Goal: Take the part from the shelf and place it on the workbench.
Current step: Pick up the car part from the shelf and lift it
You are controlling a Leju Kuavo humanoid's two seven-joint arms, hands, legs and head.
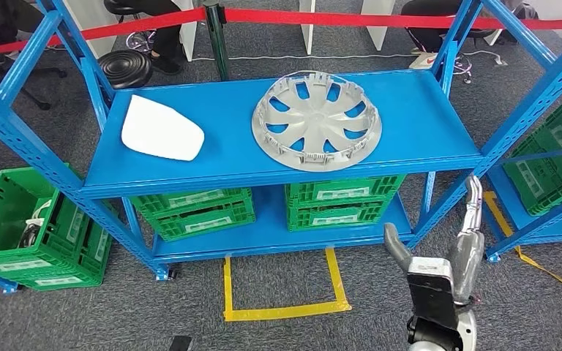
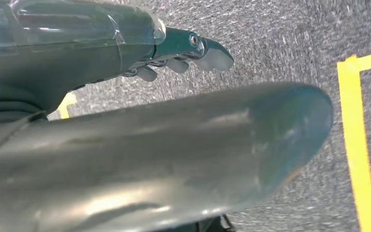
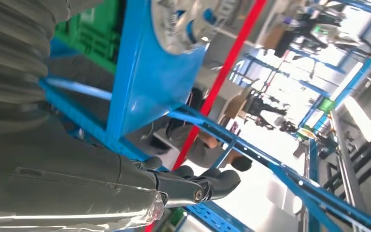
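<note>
Head view: my right hand (image 1: 439,274) is raised low in front of the blue shelf (image 1: 439,142), below the level of its top deck and off the deck's front right corner. Its fingers (image 1: 473,197) extend upward and hold nothing; the thumb stands apart from them, so the hand is wide. My left hand (image 2: 125,53) hangs over the grey floor, fingers loosely extended and holding nothing.

Location of the part: the silver wheel cover (image 1: 317,121) lies flat on the top deck, right of centre, its rim near the deck's front edge. A white panel (image 1: 161,130) lies on the same deck toward the left end, well apart from the wheel cover. I cannot tell from the task which of the two is meant; the wheel cover is the nearer to my right hand.

Relation to fingers: the wheel cover is above and to the left of my right fingertips, not touching, with the deck's front edge between them.

Hazards, as judged:
- Raising the hand straight up risks striking the deck's front edge or the right upright (image 1: 534,106).
- The wheel cover is broad and thin; a one-sided grip at the rim may let it tilt and slide off the front edge.
- Clips on its rim may snag fingers.
</note>
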